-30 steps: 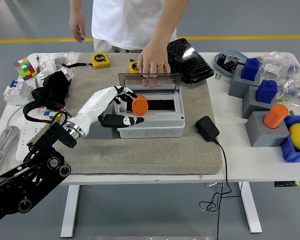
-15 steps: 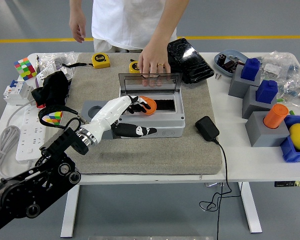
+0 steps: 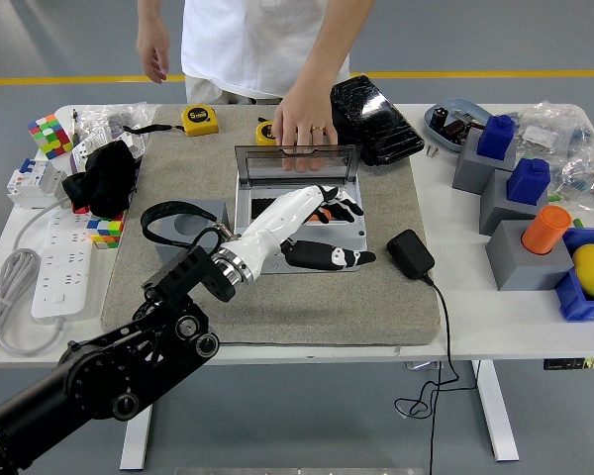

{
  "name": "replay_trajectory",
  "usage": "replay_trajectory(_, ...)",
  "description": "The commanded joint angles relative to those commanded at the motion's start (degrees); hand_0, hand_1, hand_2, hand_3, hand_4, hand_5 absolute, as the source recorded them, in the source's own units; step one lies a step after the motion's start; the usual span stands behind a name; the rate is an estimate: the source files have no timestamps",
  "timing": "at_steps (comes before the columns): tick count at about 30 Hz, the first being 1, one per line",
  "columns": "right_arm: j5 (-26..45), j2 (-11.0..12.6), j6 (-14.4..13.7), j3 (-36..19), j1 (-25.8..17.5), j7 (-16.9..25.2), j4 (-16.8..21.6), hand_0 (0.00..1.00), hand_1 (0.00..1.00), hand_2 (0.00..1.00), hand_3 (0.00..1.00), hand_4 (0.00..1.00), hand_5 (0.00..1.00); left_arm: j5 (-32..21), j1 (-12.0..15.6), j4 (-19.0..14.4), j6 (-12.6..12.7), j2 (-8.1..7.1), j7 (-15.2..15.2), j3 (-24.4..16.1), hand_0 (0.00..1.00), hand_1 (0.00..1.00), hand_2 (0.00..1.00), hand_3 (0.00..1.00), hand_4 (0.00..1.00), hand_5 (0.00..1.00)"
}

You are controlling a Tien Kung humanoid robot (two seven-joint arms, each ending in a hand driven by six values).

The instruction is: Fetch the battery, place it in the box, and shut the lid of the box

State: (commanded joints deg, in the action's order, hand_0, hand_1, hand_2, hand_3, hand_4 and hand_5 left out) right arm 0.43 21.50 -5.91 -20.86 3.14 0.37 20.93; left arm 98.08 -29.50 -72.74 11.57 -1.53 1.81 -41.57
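The grey box [image 3: 355, 234] sits mid-mat with its clear lid [image 3: 297, 162] tilted up at the back. A person's hand [image 3: 302, 123] rests on the lid's top edge and holds it up. My left hand [image 3: 337, 234] lies over the box's opening, fingers spread toward the right and thumb along the front rim. The orange battery shows only a little between the fingers; the hand and forearm cover the box's inside. A grey holder block [image 3: 194, 220] with a round hole stands just left of the box. My right arm is out of view.
A black charger [image 3: 410, 252] with its cord lies right of the box. A black pouch [image 3: 374, 119] and a yellow tape measure [image 3: 200, 120] sit behind. Grey and blue blocks with another orange cylinder [image 3: 546, 229] stand at right. A power strip [image 3: 54, 267] lies at left.
My left hand carried the orange battery from the box's left edge rightward over the opening. The battery is now partly hidden and the fingers have spread. The person's hand has stayed on the lid.
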Motion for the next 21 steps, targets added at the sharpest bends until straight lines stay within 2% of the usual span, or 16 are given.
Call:
replay_trajectory(3, -0.3, 0.0, -0.1, -0.4, 0.0, 0.1, 0.2, 0.564, 0.601, 0.589, 0.547, 0.935, 0.474, -0.1, -0.5, -0.4, -0.1, 1.02, 0.0, -0.3, 0.490, 0.598, 0.579, 0.604, 0.998, 0.491)
replay_trajectory(6, -0.4, 0.1, -0.1, -0.6, -0.2, 0.1, 0.2, 0.564, 0.601, 0.589, 0.547, 0.935, 0.474, -0.4, -1.7, -1.5, 0.2, 1.02, -0.4, -1.6, 0.490, 0.598, 0.579, 0.604, 0.998, 0.491)
replay_trajectory(9, -0.3, 0.1, -0.1, -0.4, -0.2, 0.0, 0.2, 0.566, 0.601, 0.588, 0.547, 0.934, 0.475, 0.0, -3.9, -1.2, 0.8, 1.03, -1.2, -3.5, 0.519, 0.616, 0.596, 0.607, 0.998, 0.491)
replay_trajectory(13, -0.2, 0.0, 0.0, -0.3, -0.3, 0.0, 0.1, 0.566, 0.601, 0.588, 0.547, 0.934, 0.475, 1.4, -7.2, 1.4, 1.2, 1.48, -1.5, -5.9, 0.519, 0.616, 0.596, 0.607, 0.998, 0.491)
replay_trajectory(14, -0.2, 0.0, 0.0, -0.4, -0.3, 0.0, 0.1, 0.565, 0.601, 0.587, 0.547, 0.934, 0.474, 1.8, -8.0, 2.3, 1.1, 1.53, -1.5, -6.5, 0.694, 0.725, 0.702, 0.691, 0.998, 0.497)
replay_trajectory(19, -0.3, 0.0, -0.1, -0.5, -0.1, 0.1, 0.2, 0.565, 0.601, 0.587, 0.547, 0.934, 0.474, 4.2, -11.6, 7.4, 0.8, 1.53, -0.9, -8.4, 0.694, 0.725, 0.702, 0.691, 0.998, 0.497)
replay_trajectory(20, -0.3, 0.0, -0.1, -0.5, -0.1, 0.1, 0.2, 0.567, 0.601, 0.586, 0.547, 0.934, 0.473, 4.4, -12.1, 8.2, 0.8, 1.53, -0.8, -8.4, 0.780, 0.797, 0.764, 0.748, 0.998, 0.513)
replay_trajectory(21, -0.3, 0.0, -0.1, -0.5, -0.1, 0.1, 0.2, 0.567, 0.601, 0.586, 0.547, 0.934, 0.473, 4.7, -12.5, 9.1, 0.7, 1.53, -0.7, -8.3, 0.780, 0.797, 0.764, 0.748, 0.998, 0.513)
